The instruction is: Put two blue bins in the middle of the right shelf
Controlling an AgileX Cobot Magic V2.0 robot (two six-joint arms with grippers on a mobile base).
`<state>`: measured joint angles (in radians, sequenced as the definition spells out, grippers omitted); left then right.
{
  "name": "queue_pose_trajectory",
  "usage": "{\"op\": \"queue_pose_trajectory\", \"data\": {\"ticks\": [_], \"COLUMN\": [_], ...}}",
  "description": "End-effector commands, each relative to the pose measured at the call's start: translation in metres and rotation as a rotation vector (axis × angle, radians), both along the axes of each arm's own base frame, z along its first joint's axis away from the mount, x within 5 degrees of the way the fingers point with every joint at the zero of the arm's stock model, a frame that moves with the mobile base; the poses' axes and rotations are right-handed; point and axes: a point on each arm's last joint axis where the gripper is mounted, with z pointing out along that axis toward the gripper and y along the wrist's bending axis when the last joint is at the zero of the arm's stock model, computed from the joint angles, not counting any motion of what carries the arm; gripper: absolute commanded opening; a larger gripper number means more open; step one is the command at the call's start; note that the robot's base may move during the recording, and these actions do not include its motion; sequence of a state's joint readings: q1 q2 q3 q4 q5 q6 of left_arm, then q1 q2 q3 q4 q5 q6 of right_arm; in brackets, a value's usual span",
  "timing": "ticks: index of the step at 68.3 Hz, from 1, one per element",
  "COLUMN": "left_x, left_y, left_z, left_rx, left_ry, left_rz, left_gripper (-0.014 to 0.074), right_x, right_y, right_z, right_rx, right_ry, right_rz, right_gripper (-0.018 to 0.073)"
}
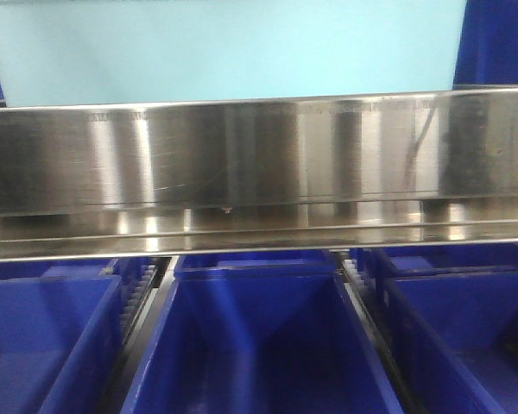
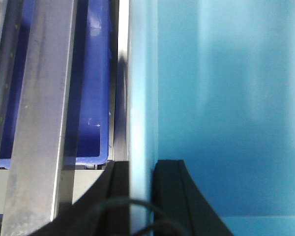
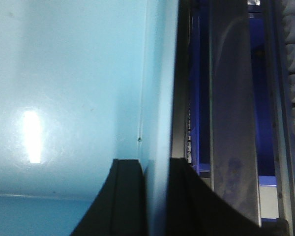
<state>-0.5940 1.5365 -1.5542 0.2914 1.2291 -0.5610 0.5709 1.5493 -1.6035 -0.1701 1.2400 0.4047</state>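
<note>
From the front, the pale blue bin (image 1: 233, 47) sits behind the steel shelf rail (image 1: 259, 155), above the dark blue bins (image 1: 250, 345), with neither gripper in frame. At the left wrist, the left gripper (image 2: 142, 169) pinches the bin's wall between its fingers, the bin's hollow on its right. The right gripper (image 3: 155, 164) pinches the opposite wall, hollow to its left. This looks like just before the lift, and the next move needs both arms raising the bin level together off the rack.
</note>
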Motion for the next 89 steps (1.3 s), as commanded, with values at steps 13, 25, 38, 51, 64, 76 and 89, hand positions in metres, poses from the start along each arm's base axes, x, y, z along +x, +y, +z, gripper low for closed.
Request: {"op": "queue_pose_trajectory", "data": {"ticks": [13,25,38,51,64,76,89], "left_x": [0.001,0.001,-0.006,-0.015,-0.015,-0.015,-0.018], "left_y": [0.001,0.002,0.002,0.000,0.000,0.002,0.004], "left_z": [0.001,0.002,0.016,0.030,0.045,0.062,0.085], "left_rx": [-0.003,-0.010,0.020,0.014,-0.018,-0.050,-0.095], "left_ry": [-0.012,-0.018,-0.104,-0.165,-0.206,-0.257,-0.321], "left_rz": [0.001,0.024,0.044,0.038,0.041,0.045,0.046], "left_gripper": [-0.0111,-0.0111,-0.0111,-0.0111,-0.0111,-0.0111,-0.0111], "right_x": [0.001,0.001,-0.004,-0.008,-0.012,-0.016,-0.018], "right_y": [0.001,0.001,-0.003,-0.009,-0.004,0.000,-0.002], "right_z": [0.000,0.001,0.009,0.022,0.046,0.060,0.081], "right_rx": [0.012,0.014,0.022,0.035,0.052,0.045,0.073], "right_ry": [-0.012,-0.013,-0.046,-0.090,-0.176,-0.239,-0.305], "right_rz": [0.006,0.005,-0.028,-0.044,-0.024,-0.005,-0.008], "right_gripper": [-0.0165,-0.0165,-0.0165,-0.0165,-0.0165,-0.0165,-0.0165]}}
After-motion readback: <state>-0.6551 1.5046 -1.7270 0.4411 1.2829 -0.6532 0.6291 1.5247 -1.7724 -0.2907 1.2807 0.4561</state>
